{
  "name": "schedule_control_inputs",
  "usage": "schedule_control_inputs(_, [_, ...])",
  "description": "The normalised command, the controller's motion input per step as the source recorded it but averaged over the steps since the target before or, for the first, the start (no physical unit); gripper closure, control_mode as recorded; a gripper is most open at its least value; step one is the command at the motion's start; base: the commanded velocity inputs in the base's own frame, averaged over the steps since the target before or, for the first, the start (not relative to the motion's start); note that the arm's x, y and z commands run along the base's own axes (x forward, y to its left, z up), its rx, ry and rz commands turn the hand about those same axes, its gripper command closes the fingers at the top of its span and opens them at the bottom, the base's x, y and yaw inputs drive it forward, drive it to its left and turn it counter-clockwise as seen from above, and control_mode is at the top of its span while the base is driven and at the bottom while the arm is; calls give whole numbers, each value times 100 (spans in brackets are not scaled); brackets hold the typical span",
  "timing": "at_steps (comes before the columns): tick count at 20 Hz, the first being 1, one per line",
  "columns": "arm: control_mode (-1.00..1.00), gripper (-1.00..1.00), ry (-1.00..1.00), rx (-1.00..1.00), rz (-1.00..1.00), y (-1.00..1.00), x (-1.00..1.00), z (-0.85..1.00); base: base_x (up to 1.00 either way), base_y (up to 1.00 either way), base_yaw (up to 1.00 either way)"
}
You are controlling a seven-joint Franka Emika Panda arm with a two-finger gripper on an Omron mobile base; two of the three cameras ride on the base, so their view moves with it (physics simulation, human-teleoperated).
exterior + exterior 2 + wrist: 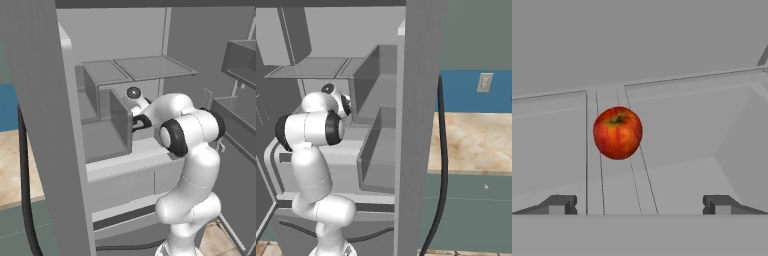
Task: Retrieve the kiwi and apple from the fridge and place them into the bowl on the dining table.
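Observation:
The apple, round and red-orange, rests on a grey shelf inside the fridge, straight ahead of my gripper and a short way beyond its tips. Both fingertips stand far apart with nothing between them, so the gripper is open. In the base views my arm reaches over the lower drawers into the open fridge. The kiwi, the bowl and the dining table are out of view.
A clear bin hangs on the open left fridge door just left of my hand. An open fridge door with door bins hangs at the right. A beige counter on teal cabinets lies beside the fridge.

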Motion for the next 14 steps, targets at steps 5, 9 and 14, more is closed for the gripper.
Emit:
schedule_control_inputs(5, [-100,-100,1,0,0,1,26,-13,0,0,0])
schedule_control_inputs(9, [-100,-100,1,0,0,6,27,-14,0,0,0])
schedule_control_inputs(14, [-100,-100,0,0,0,12,26,-12,0,0,0])
